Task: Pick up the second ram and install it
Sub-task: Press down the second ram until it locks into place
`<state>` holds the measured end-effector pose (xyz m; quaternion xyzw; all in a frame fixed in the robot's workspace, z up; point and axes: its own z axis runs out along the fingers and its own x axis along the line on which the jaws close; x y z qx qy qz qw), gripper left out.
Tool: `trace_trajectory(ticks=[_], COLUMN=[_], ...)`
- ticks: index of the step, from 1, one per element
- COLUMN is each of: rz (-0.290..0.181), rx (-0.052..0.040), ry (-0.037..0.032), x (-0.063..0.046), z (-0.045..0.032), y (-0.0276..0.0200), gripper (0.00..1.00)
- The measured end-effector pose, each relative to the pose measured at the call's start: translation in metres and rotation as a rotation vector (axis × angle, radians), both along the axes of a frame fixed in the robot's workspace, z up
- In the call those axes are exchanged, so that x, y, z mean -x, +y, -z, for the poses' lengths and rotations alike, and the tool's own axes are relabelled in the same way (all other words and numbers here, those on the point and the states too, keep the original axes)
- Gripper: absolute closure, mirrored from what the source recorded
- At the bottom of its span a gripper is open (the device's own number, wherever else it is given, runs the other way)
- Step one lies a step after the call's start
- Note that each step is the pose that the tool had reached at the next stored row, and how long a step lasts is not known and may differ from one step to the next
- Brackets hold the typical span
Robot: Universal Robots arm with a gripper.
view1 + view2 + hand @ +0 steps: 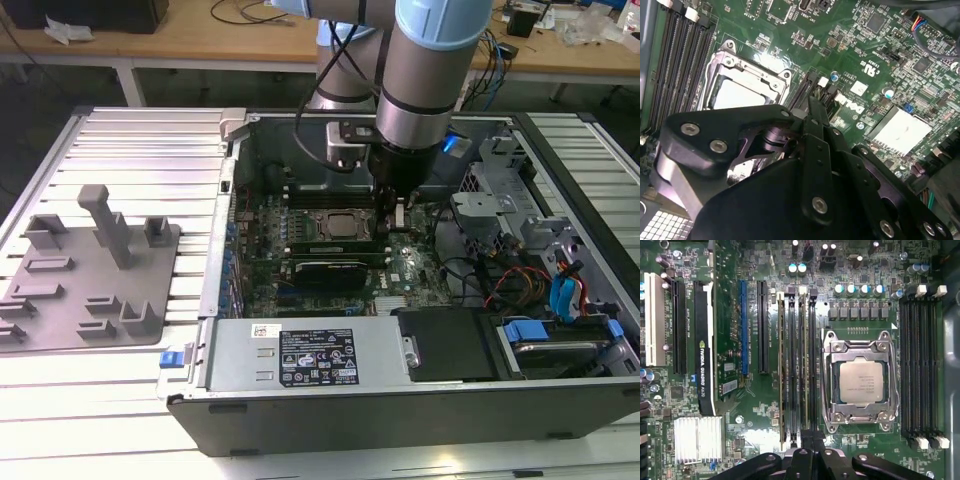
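Open computer case (300, 405) lying on a ribbed tabletop (140, 150), with a grey fixture plate (70, 300) of upright posts well apart from it at the exterior view's left. Robot arm reaching down into the case, claw (392, 215) low over the green motherboard (740, 430), just beside the processor socket (860, 382). Impossible to tell whether the claw is apart, together or clamped on anything, since the tips are hidden against the board in both wrist views. In the first wrist view, a bank of long black slot rails (812, 365) with white end clips next to the socket, and two thin green sticks standing upright in it. Second ram (802, 365) judged to be the stick nearer the socket, apparently in its slot already, one end running right under the claw; touching or just clear of it, not decidable. Step in hand, as a judgement: seating the stick. To do it well, keep the stick square to the slot and upright. Press straight down, never at a slant, and evenly along the top edge rather than at one end alone. Stay clear of the neighbouring stick and the socket frame. Treat the stick as thin and easily bent, so apply gentle, steady force and watch the white clips for closure at both ends.
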<state>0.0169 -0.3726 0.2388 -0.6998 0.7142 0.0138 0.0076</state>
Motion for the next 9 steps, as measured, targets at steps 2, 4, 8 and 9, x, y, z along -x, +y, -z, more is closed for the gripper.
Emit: trace_trajectory(ticks=[2, 4, 8, 9], rz=[0.0, 0.0, 0.0, 0.0], rx=[0.0001, 0.0002, 0.0005, 0.0004], ry=[0.0, 0.0001, 0.0002, 0.0002], x=[-0.0005, -0.0006, -0.0006, -0.0006], z=[0.0027, 0.004, 0.0072, 0.0073], y=[0.0002, 0.0003, 0.0003, 0.0003], gripper=[0.92, 0.92, 0.92, 0.92])
